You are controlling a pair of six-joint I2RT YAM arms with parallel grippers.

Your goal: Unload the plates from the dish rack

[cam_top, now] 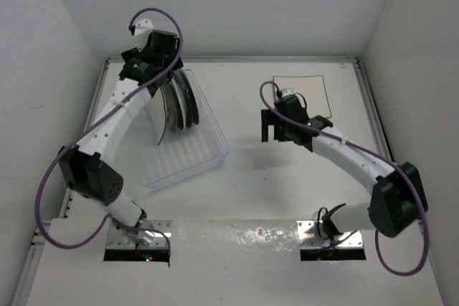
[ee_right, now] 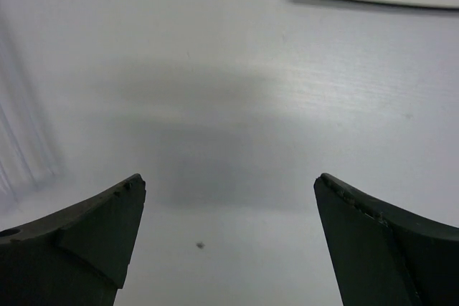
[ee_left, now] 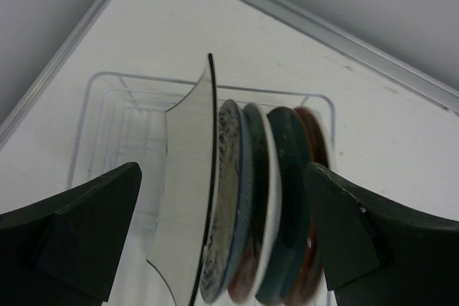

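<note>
**Left arm nearest the load**

Top: plates (cam_top: 179, 102) stood on edge at the far end of the dish rack (cam_top: 190, 152), under my left gripper (cam_top: 161, 69); right gripper (cam_top: 271, 132) well apart.
Left wrist: jaws wide, straddling them, apparently not touching.
Right wrist: jaws wide, empty.

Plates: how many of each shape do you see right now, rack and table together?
Square cream plates: 2, one upright in the dish rack, one flat on the table
Round plates: 4, on edge in the rack, tightly packed
Total: 6
</note>
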